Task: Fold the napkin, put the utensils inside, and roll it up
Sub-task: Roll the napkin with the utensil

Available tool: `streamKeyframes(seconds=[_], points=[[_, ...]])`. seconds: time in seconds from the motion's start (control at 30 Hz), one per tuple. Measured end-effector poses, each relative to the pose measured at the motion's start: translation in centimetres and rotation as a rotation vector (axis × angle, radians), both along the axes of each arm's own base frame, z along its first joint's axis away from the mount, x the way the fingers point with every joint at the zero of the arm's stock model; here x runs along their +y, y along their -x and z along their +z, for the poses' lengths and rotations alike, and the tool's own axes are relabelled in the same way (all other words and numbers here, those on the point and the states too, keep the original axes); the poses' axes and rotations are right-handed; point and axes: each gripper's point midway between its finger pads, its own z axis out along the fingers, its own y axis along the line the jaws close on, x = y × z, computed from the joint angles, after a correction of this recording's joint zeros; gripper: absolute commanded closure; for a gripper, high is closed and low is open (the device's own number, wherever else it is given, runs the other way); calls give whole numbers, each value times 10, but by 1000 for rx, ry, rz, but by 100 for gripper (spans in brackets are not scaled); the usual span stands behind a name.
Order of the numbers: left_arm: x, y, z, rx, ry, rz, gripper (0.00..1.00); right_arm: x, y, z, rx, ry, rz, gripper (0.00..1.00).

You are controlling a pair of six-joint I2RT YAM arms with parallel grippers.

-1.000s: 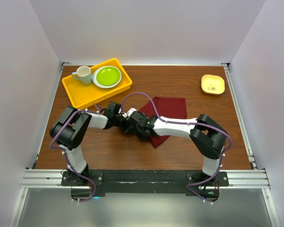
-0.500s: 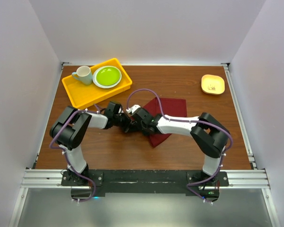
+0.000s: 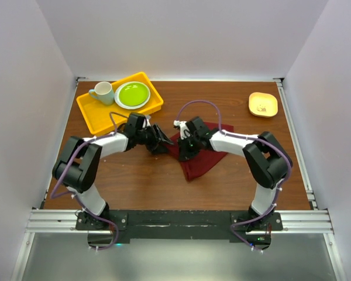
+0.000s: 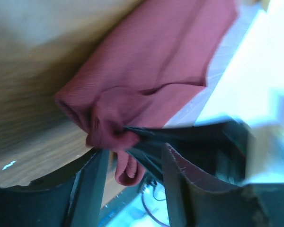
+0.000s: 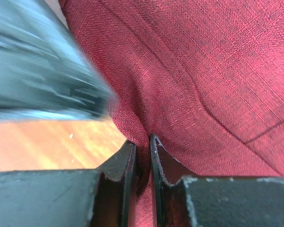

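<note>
Right jaws pinch a raised fold of the napkin (image 5: 203,71), which lies bunched at the middle of the desk (image 3: 134,175); left jaws stand open at its crumpled left edge.

walls (image 3: 181,35): plain white | table (image 3: 140,181): brown wood | near edge: metal rail (image 3: 181,221)
</note>
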Motion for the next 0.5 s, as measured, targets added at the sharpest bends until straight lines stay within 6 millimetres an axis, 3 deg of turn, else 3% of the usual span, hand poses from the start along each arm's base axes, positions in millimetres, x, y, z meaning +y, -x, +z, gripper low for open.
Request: streamKeyframes(seconds=[0.17, 0.27, 0.5], points=[[13, -9, 36, -213, -62, -49, 48, -11, -1, 0, 197, -195, -7, 100], [16, -9, 47, -294, -87, -77, 55, -14, -1, -1, 324, -320, -13, 100], [5, 6, 37, -360, -66, -139, 74, -27, 2, -4, 576, -560, -98, 100]])
